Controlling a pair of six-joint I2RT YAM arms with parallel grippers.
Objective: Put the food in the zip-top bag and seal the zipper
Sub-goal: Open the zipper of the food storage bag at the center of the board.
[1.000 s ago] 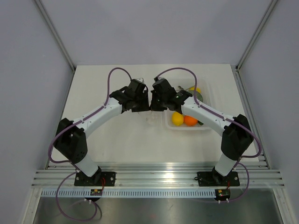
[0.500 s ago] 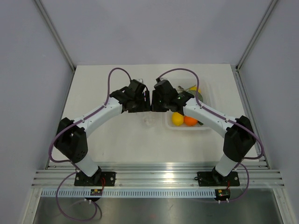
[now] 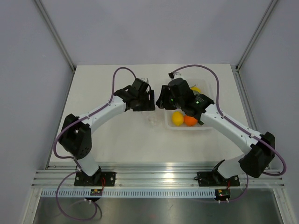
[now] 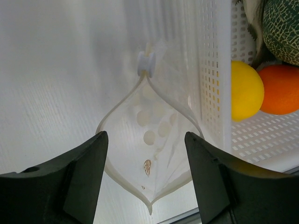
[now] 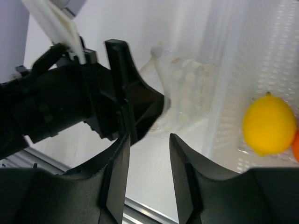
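— Where is the small bright yellow lemon-shaped fruit [image 3: 177, 119]?

— In the pale perforated rectangular plastic tray [image 3: 205, 127], touching the round orange fruit [image 3: 190, 120] at the orange's 9 o'clock. In the left wrist view a netted grey-green melon [image 4: 282, 28] sits at 12 o'clock of the orange.

— And the small clear crinkly plastic zip-top bag [image 4: 154, 154]?

— Held up off the white table [image 3: 107, 135] on the left gripper's fingers, just outside the tray, at 9 o'clock of the lemon. Its mouth gapes, and the thin clear zipper strip [image 4: 119, 114] bows out on both sides. A small white slider [image 4: 146, 64] sits at the bag's 12 o'clock end in the left wrist view.

— The grippers?

— The left gripper [image 4: 145, 137] holds the bag's mouth open with its jaws spread wide inside it. The right gripper [image 5: 149, 140] is released, with a clear gap between its fingers and nothing in it. From above it hangs close at 3 o'clock of the left one.
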